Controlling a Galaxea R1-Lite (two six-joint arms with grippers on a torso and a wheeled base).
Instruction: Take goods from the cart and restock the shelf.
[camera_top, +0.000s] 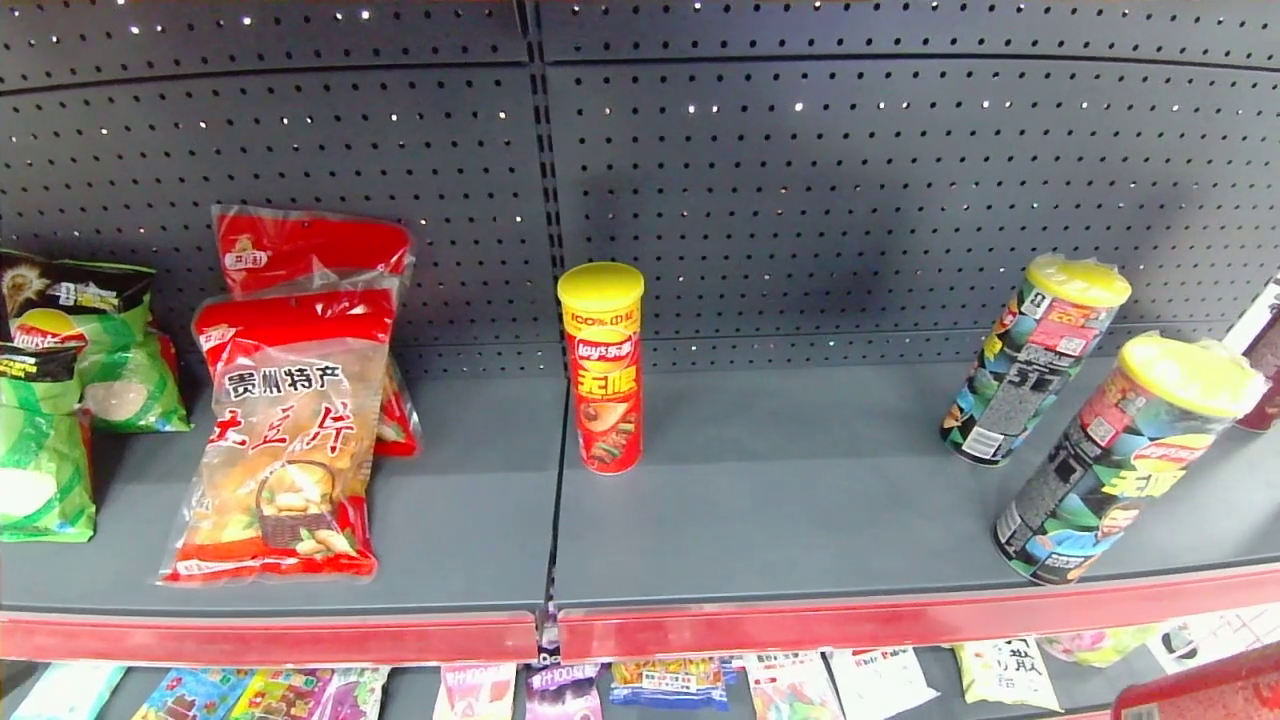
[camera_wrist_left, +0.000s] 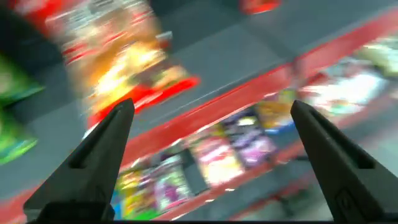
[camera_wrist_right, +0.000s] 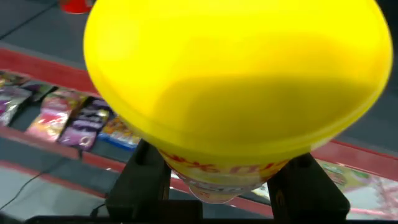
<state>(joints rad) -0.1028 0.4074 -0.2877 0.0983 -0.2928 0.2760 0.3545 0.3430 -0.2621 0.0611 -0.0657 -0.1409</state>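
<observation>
In the right wrist view my right gripper (camera_wrist_right: 224, 186) is shut on a chip can with a yellow lid (camera_wrist_right: 236, 74); the lid hides most of the can's body. The left gripper (camera_wrist_left: 211, 106) is open with nothing between its fingers, hovering in front of the shelf's red front edge (camera_wrist_left: 249, 93) near the red potato-chip bag (camera_wrist_left: 118, 62). On the grey shelf (camera_top: 780, 500) a red chip can with a yellow lid (camera_top: 603, 370) stands upright in the middle.
Two dark chip cans with yellow lids (camera_top: 1035, 360) (camera_top: 1130, 460) stand at the shelf's right. Red snack bags (camera_top: 290, 430) and green chip bags (camera_top: 60, 400) fill the left. Open shelf floor lies between the red can and the dark cans. Small packets (camera_top: 670, 685) hang below.
</observation>
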